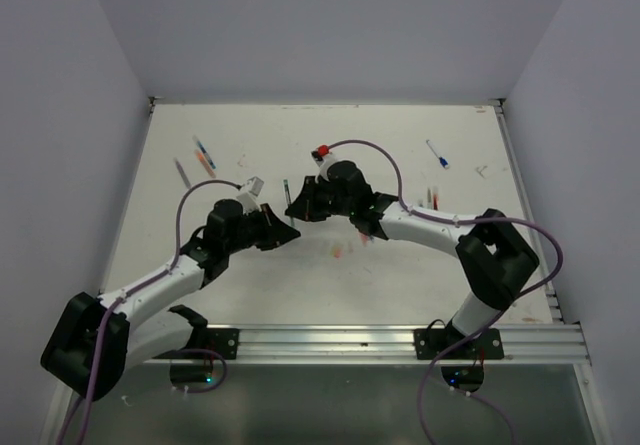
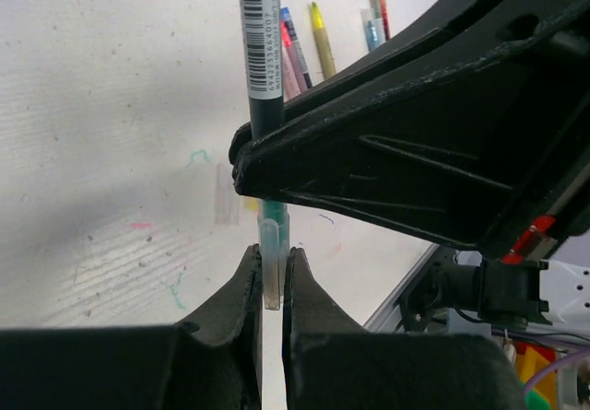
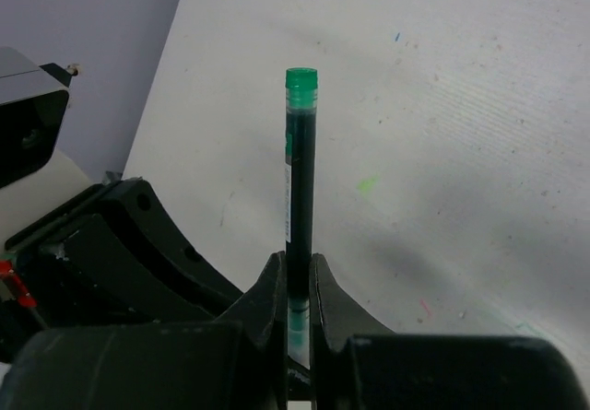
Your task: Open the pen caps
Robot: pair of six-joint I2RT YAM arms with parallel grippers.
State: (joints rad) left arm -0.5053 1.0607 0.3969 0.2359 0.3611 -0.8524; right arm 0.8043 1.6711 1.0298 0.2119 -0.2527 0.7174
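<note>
One slim dark-green plastic pen [image 3: 299, 180] sits pinched over the middle of the white tabletop [image 1: 260, 130], left gripper [image 2: 273, 286] from 8 o'clock clenched on its short translucent tube-shaped plastic cap [image 2: 273, 244], right gripper [image 3: 297, 286] from 4 o'clock clenched on the barrel.

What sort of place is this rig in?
Probably a lab test cell, not a factory line: a white tabletop smeared with ink marks, plain walls boxing it in on three sides, and two arms bolted to an aluminium rail.

White table [image 1: 380, 130], reddish smear [image 1: 340, 252], perhaps ink; aluminium rail [image 1: 330, 343].
</note>
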